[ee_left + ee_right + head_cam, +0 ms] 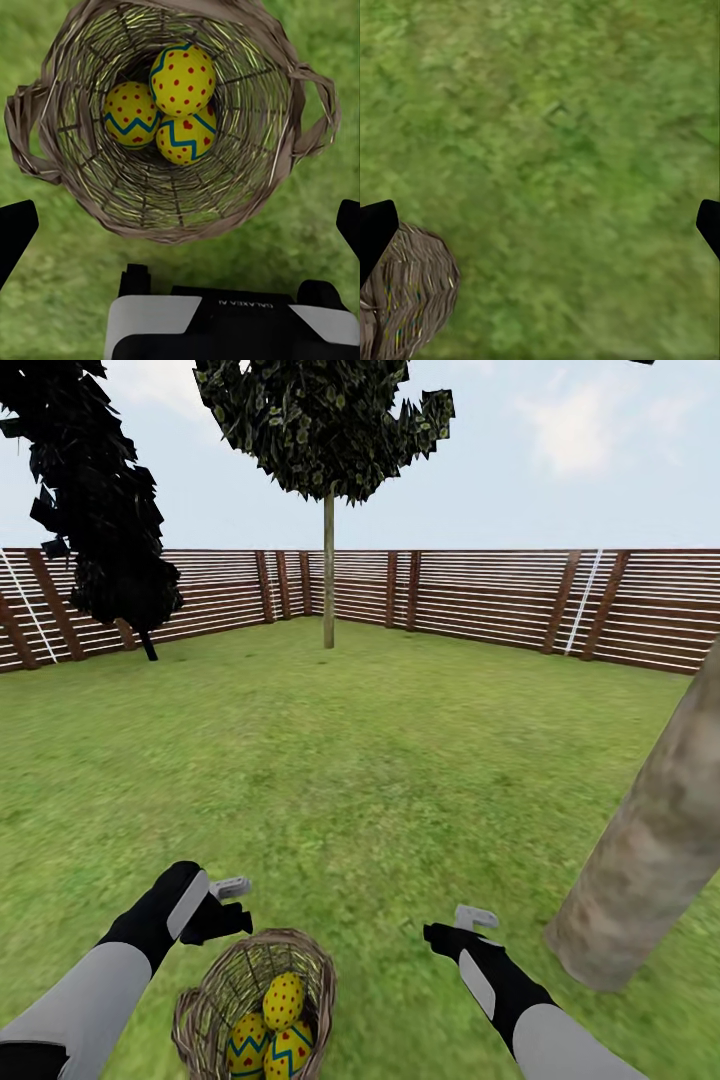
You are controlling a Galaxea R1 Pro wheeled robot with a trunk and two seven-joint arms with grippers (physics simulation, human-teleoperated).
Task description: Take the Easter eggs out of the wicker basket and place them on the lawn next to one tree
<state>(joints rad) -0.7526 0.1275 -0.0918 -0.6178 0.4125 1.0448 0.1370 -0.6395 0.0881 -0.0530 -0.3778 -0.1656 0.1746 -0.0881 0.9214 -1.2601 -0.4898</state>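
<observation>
Basket (pixel 255 1000) on the lawn (pixel 380 760), close in front, between the two arms and nearer the left one. Three eggs (pixel 171 105) bunched at its bottom, touching: one resting on top of the other two, long axes tilted rather than upright, blunt or pointed end hard to make out. Left gripper (pixel 222 905) just beyond the basket's far-left rim, above it and empty, fingers spread wide, dark tips at both sides of the left wrist view with the eggs ahead and between them. Right gripper (pixel 462 928) to the basket's right, well apart from it, also spread open over bare grass and holding nothing. Probably a straight drop of the left fingers into the basket mouth for the top egg. Thick pale tree (pixel 650 850) at near right, leaning in the picture, beside the right arm.
</observation>
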